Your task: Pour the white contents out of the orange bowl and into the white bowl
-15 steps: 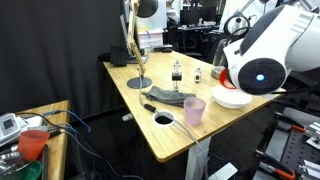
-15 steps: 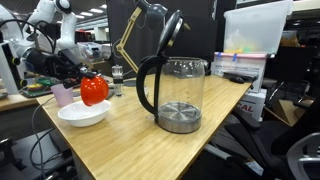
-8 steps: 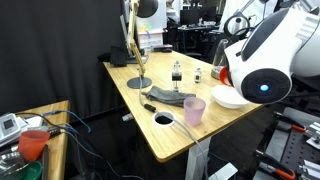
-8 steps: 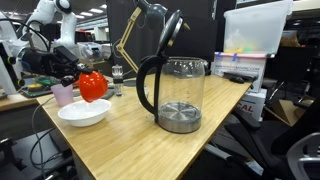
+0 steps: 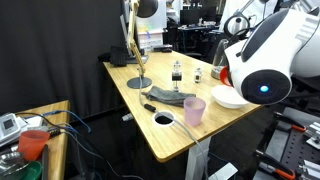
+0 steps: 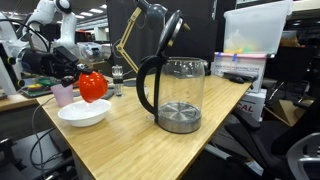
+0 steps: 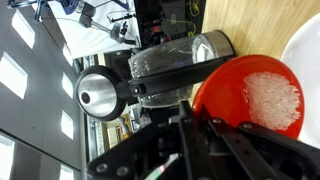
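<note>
At the left of an exterior view, the gripper (image 6: pixel 77 79) is clamped on the rim of the tilted orange bowl (image 6: pixel 93 87) (white contents (image 7: pixel 272 97) inside) just above the white bowl (image 6: pixel 84 115), a glass kettle (image 6: pixel 172 92) standing well apart rightward.

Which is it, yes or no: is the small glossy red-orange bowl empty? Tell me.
No, the wrist view shows white contents lying inside the red-orange bowl.
</note>
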You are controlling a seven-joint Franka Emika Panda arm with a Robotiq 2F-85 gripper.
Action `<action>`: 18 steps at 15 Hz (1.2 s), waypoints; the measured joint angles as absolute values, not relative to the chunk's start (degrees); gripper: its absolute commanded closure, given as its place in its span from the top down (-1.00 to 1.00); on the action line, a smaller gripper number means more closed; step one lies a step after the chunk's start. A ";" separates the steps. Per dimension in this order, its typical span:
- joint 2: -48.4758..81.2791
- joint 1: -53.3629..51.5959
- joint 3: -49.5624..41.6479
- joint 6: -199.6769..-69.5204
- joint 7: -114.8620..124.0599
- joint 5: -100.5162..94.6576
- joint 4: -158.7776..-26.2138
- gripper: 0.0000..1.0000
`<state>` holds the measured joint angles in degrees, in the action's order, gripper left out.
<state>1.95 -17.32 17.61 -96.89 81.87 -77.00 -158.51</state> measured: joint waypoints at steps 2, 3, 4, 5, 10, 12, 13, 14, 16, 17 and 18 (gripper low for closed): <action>1.95 -17.32 17.61 -96.88 81.87 -77.00 -158.51 -0.96; 1.95 -17.32 17.61 -96.87 81.87 -77.00 -158.51 -0.96; 1.95 -17.32 17.61 -96.92 81.87 -76.99 -158.51 -0.96; 1.95 -17.33 17.61 -96.87 81.87 -76.99 -158.53 -0.96; 2.11 -18.99 19.01 -93.91 81.87 -76.99 -159.10 -0.96; 2.43 -20.43 20.28 -91.72 81.87 -76.99 -159.23 -0.96; 2.68 -21.08 20.88 -90.86 81.87 -76.99 -159.27 -0.96; 3.03 -21.67 21.39 -90.02 81.88 -76.99 -159.28 -0.96; 3.95 -22.47 22.10 -89.05 81.91 -76.99 -159.32 -0.96; 4.38 -22.65 22.26 -88.79 81.91 -76.99 -159.34 -0.96; 4.87 -22.70 22.31 -88.55 81.92 -76.99 -159.35 -0.96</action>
